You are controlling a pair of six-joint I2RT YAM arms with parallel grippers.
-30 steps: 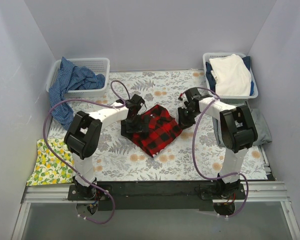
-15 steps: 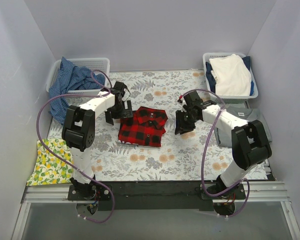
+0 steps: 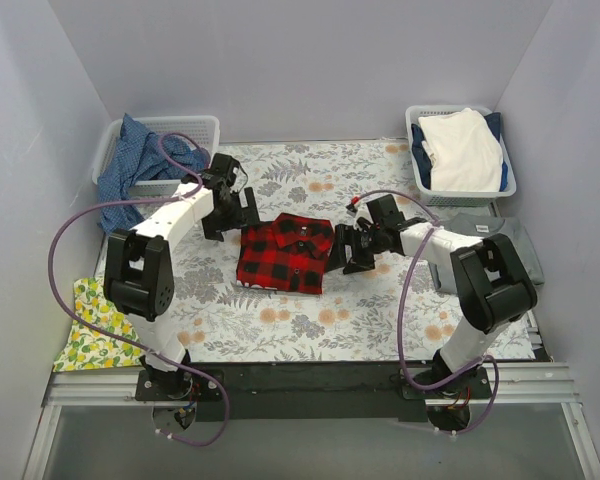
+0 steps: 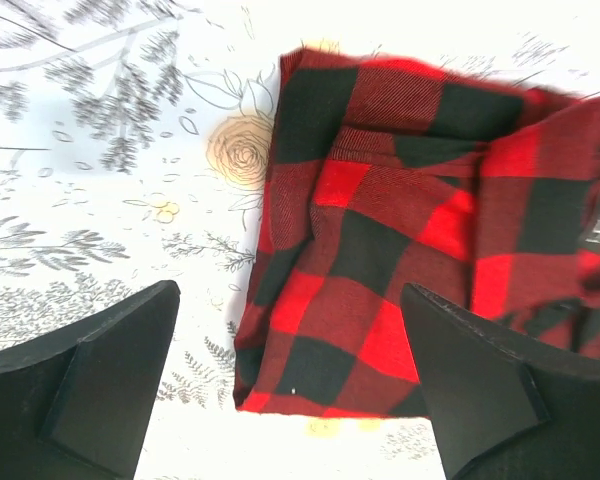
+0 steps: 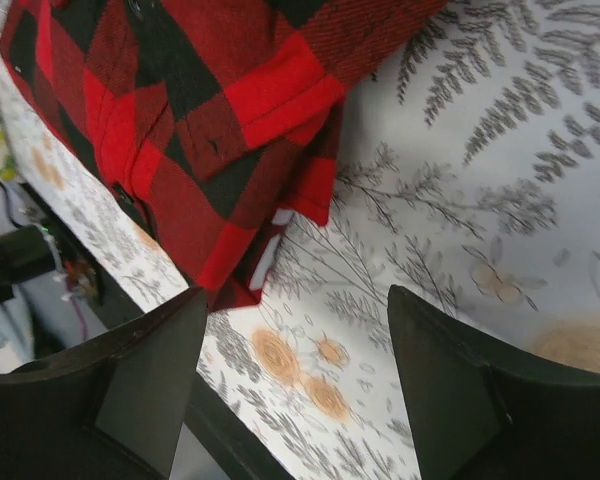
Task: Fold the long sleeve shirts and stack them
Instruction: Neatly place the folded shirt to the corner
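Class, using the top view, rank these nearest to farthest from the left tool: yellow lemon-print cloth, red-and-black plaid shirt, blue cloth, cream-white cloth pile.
1. Red-and-black plaid shirt, beside the left tool.
2. Blue cloth, far-left corner.
3. Yellow lemon-print cloth, near-left edge.
4. Cream-white cloth pile, far-right corner.

1. At mid tabletop (image 3: 310, 170): folded shirt (image 3: 285, 252).
2. Just left of it, left tool (image 3: 246, 217); just right, right tool (image 3: 342, 252).
3. At back corners: left basket (image 3: 205, 122), right basket (image 3: 412, 118); before the latter, second shirt (image 3: 520, 250).
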